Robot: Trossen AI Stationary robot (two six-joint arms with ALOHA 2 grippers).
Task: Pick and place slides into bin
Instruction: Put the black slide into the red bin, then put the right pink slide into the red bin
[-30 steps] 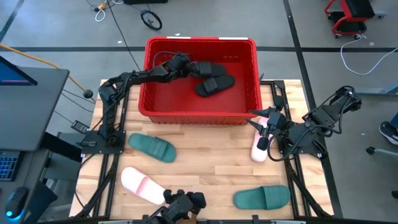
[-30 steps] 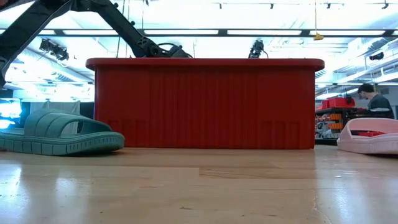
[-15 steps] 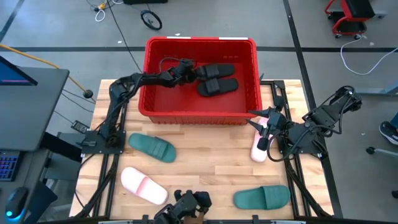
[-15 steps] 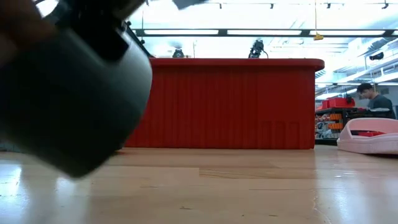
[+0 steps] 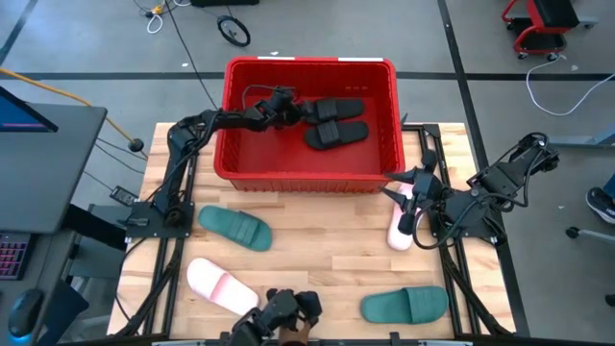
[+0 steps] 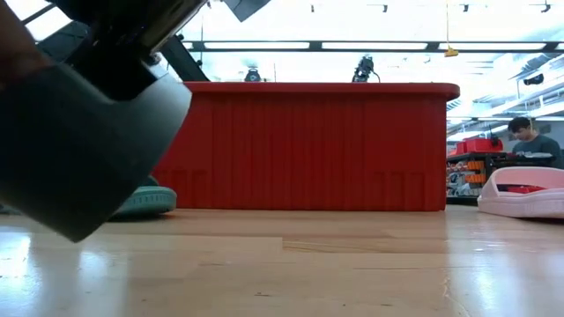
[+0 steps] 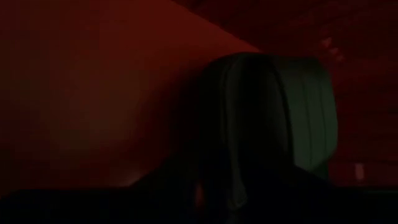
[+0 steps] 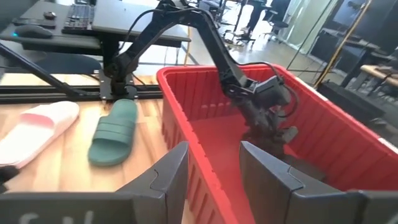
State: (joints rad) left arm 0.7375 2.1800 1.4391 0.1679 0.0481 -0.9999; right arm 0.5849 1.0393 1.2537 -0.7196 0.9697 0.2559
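inside the bin (image 5: 389, 106), unlabelled, the left gripper (image 5: 286, 103) touches black slides (image 5: 334, 123), grip unclear; right gripper (image 5: 405, 192) spread.

The right tool (image 8: 210, 168) has its two fingers apart, near the red bin (image 8: 186, 118). The left tool (image 8: 273, 121) reaches down inside. A pink slide (image 8: 37, 130) and a green slide (image 8: 114, 132) lie on the worktop (image 8: 56, 174).

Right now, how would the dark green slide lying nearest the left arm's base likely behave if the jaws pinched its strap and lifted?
The dark green slide looks like thick moulded foam, so it is probably light and fairly stiff. Held by its one wide strap, it would likely hang tilted. Lying flat on its sole on the table, it seems unlikely to roll.
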